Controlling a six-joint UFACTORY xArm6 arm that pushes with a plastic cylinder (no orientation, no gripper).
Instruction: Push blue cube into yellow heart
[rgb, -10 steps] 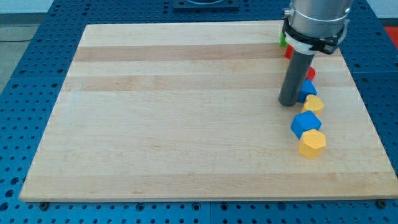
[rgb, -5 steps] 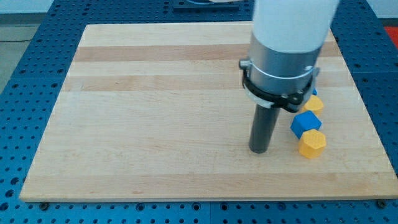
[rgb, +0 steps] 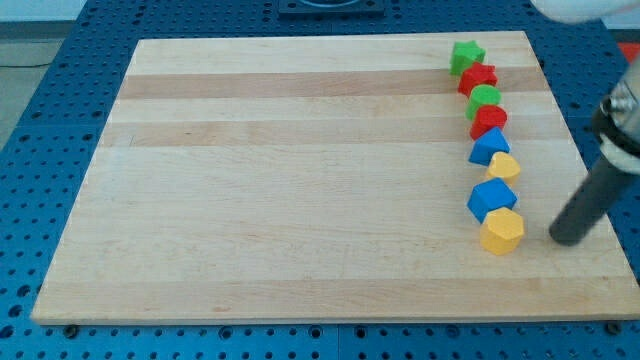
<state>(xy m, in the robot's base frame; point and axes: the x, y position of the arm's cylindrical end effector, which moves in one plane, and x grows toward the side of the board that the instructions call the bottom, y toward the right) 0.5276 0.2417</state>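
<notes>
1. My tip (rgb: 567, 238) sits on the wooden board (rgb: 300, 180) at 3 o'clock of the yellow hexagon block (rgb: 501, 231), apart from it — I have no claw, only the rod.
2. Blue cube (rgb: 491, 198) touches that hexagon at its 11 o'clock.
3. Yellow heart (rgb: 504, 166) lies just at 12 o'clock of the cube, under a blue block (rgb: 488, 146).
4. Column continues upward — red (rgb: 488, 121), green (rgb: 484, 98), red (rgb: 478, 77), green star (rgb: 465, 56).
</notes>
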